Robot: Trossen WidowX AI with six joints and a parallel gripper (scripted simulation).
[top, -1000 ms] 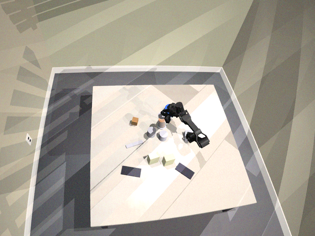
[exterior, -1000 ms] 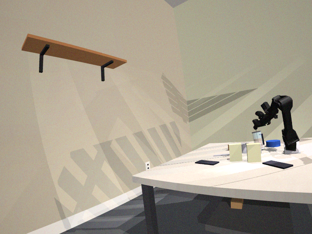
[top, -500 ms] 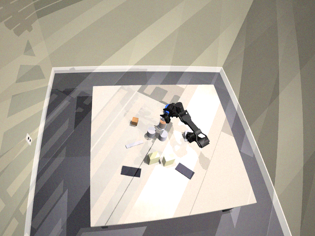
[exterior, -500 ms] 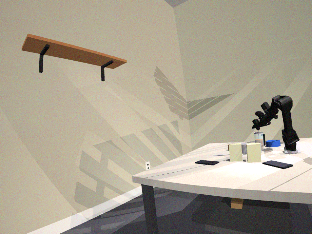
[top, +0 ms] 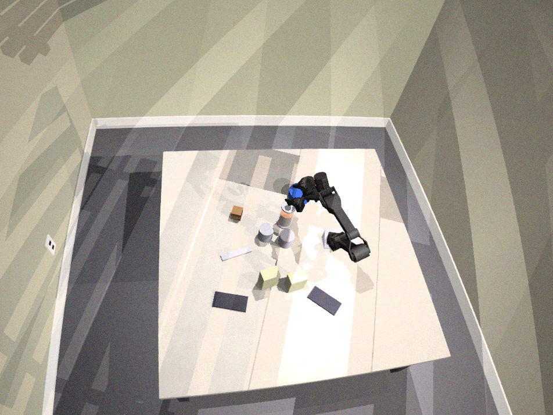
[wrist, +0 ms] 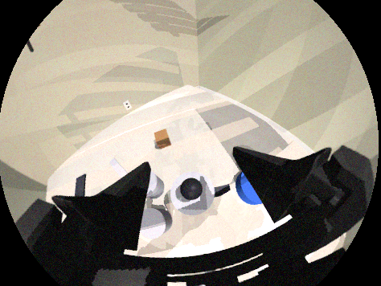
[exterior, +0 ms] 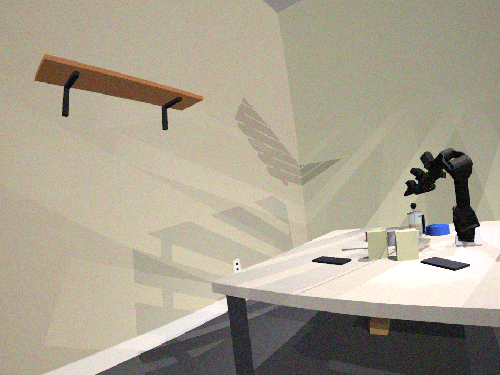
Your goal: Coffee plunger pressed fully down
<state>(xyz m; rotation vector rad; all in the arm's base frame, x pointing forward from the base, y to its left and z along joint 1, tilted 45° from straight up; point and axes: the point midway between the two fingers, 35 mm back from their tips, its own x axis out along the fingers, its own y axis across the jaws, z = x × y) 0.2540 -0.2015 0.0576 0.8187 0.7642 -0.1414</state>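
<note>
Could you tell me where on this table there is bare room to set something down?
The widest bare stretch of the table runs from the two dark flat plates to the near edge. Another lies left of the brown block. It is crowded around the coffee press, two grey cylinders and two yellow boxes, under the open gripper.

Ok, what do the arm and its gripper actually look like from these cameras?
The arm is matte black all over, built of blocky links with rounded, thicker joint housings, and stands on a pale square base plate. A few small white patches show on the lower links. The gripper has two black fingers that taper to sharp wedge points. No loose cables or readable markings show.
</note>
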